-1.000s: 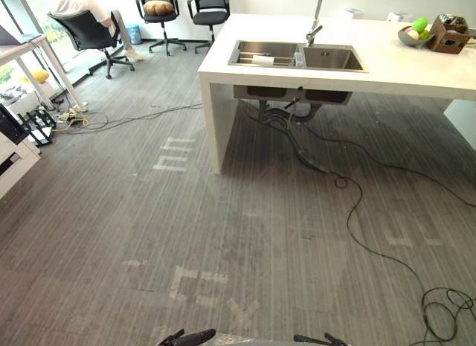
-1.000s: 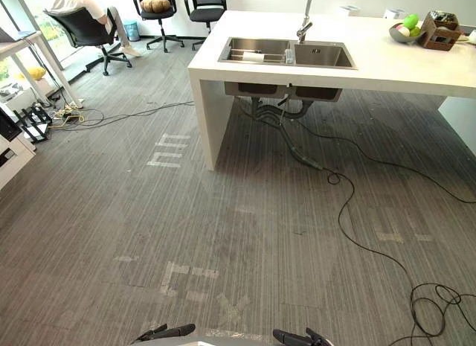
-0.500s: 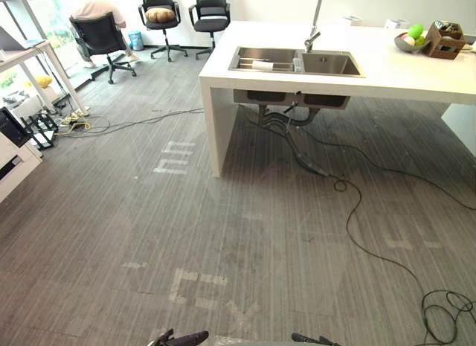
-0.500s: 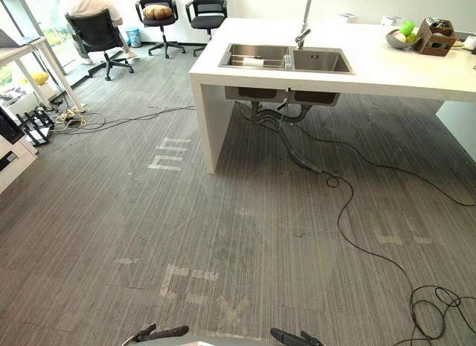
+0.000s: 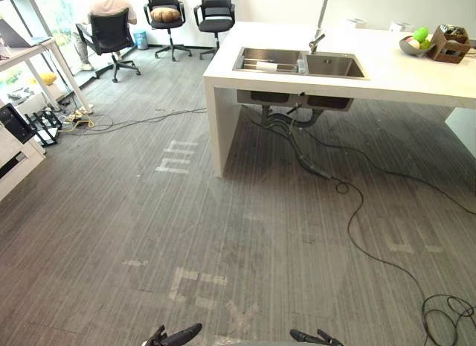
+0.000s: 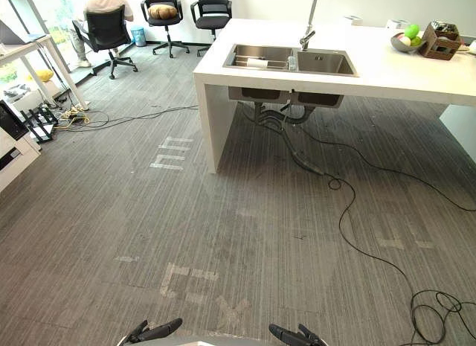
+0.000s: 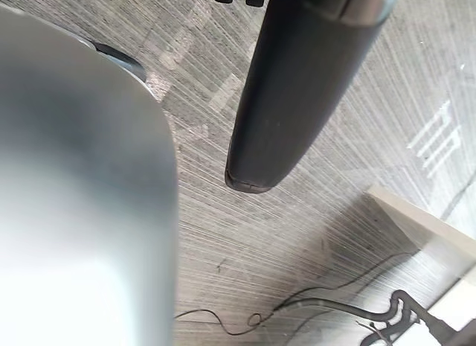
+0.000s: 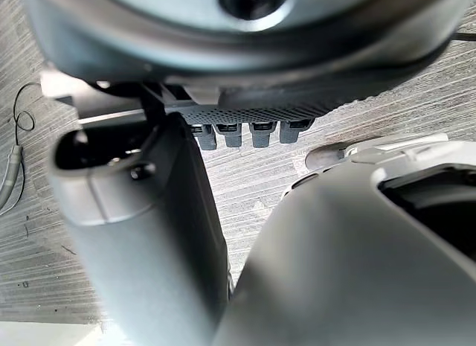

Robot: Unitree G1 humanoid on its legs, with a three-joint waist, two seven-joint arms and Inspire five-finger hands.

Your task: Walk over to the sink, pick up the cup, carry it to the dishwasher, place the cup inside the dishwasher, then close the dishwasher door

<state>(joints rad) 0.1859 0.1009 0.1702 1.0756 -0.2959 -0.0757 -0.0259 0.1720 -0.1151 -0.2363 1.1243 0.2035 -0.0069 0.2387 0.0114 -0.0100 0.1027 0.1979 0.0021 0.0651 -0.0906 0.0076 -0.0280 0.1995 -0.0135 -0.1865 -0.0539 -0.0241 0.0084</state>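
Well left of the sink (image 6: 331,63), a person (image 6: 104,0) sits among office chairs (image 6: 212,7). The left hand (image 6: 152,332) hangs low, far short of the sink, with its fingers loose and holding nothing. The sink is set in a white worktop (image 6: 401,74) across a stretch of grey floor (image 6: 223,212). What looks like a clear cup (image 6: 290,62) stands in the sink by the divider between the two basins — too small to be sure. The right hand (image 6: 294,335) hangs likewise, relaxed and empty. Right of the sink sits a fruit bowl (image 6: 405,39). The step in hand is judged to be the walk to the sink — the next move calls for steady steps forward until the cup is within a hand's reach.
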